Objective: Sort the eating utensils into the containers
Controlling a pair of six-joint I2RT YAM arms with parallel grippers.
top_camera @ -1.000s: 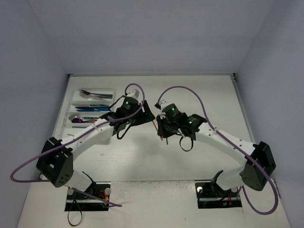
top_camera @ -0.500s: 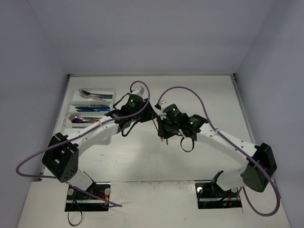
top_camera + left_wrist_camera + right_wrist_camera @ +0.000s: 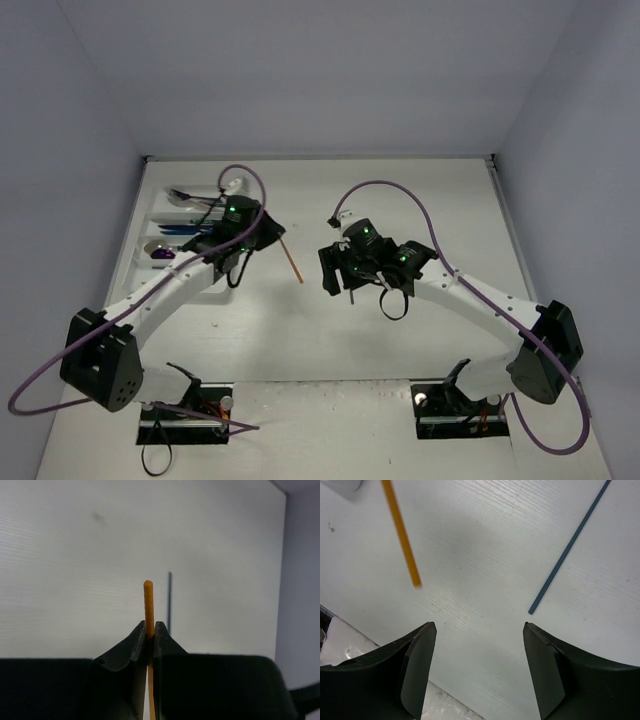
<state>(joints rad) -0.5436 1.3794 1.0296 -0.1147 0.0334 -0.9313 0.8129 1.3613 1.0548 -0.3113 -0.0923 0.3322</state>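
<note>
From above, the left gripper (image 3: 270,232) reached toward the white tray (image 3: 157,212) at the far left of the table (image 3: 400,200), its jaws pinched on one end of an orange utensil (image 3: 293,262). The utensil slanted out toward the middle of the table, clear of the tray. In the tray, a silver spoon (image 3: 180,195) lay in the far compartment, some blue and teal pieces (image 3: 185,229) lay in the one beside it, and a purple spoon (image 3: 160,255) lay in a nearer one. The right gripper (image 3: 338,272) hung near the table's middle, just right of the orange utensil's free end, with its jaws apart and nothing between them. In the left wrist view, the left gripper (image 3: 149,630) had its two dark fingers (image 3: 132,645) pressed together on the orange utensil (image 3: 148,602), whose ridged tip stood out past them over the table (image 3: 75,555). A thin blue stick (image 3: 169,600) lay on the table just to its right; it was seen too narrowly to tell whether it was another utensil. In the right wrist view, the right gripper (image 3: 479,627) stood wide, with its fingers (image 3: 417,665) far apart and empty over the table (image 3: 470,555). The orange utensil (image 3: 401,535) crossed the upper left, and the blue stick (image 3: 570,545) lay aslant at the upper right, well apart from it.
</note>
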